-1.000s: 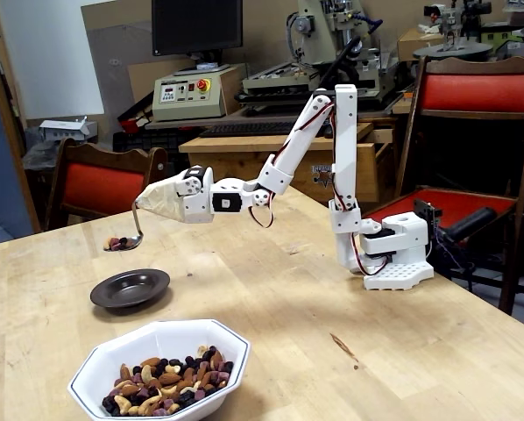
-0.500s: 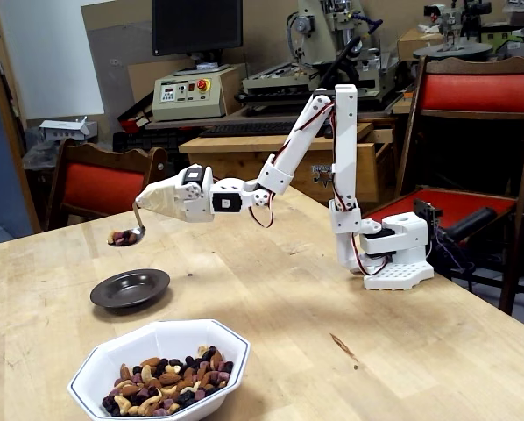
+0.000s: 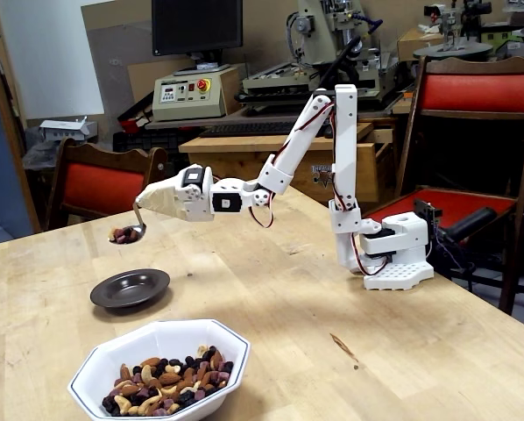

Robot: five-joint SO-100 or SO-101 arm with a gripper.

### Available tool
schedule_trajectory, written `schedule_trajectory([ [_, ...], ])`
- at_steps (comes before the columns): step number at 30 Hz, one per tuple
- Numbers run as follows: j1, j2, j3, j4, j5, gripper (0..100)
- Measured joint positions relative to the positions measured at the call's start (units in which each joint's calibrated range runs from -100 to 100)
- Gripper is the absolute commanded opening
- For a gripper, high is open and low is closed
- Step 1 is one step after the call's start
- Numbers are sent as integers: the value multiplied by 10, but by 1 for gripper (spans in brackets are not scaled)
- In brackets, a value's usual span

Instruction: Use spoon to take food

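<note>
Your gripper (image 3: 146,203) is clamped narrow around the beige-taped upper end of the spoon (image 3: 132,226), and the thin bent handle hangs down from it to the bowl of the spoon, which sits in the air at the far left of the table (image 3: 350,316). A small heap of food (image 3: 123,233) rides in that bowl: a few tan nuts and dark pieces, none visibly falling.

Compare this with a second ago: the spoon was at nearly the same height then, its bowl already in the air behind the dark plate (image 3: 130,288). Over the last second you have tipped its bowl up a little, and in the last half second the turn has nearly stopped, with only a slight shift of the bowl. So the load is up and you are carrying it now.

The spoon hangs above and just beyond the far edge of the dark plate, which looks empty. The white bowl (image 3: 160,366) at the near left holds the rest of the food and is well apart from the spoon.

In my judgement the scoop is done and the delivery remains. If the dark plate is your target, bring the spoon a little nearer and lower before tipping, since the load sits shallow and a quick wrist roll could scatter pieces onto the wood. Keep the bowl of the spoon flat until it is over the plate's middle.
</note>
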Motion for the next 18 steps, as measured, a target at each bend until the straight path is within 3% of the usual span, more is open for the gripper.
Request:
schedule_trajectory([
  [18,0,-2,108,0,27,4],
])
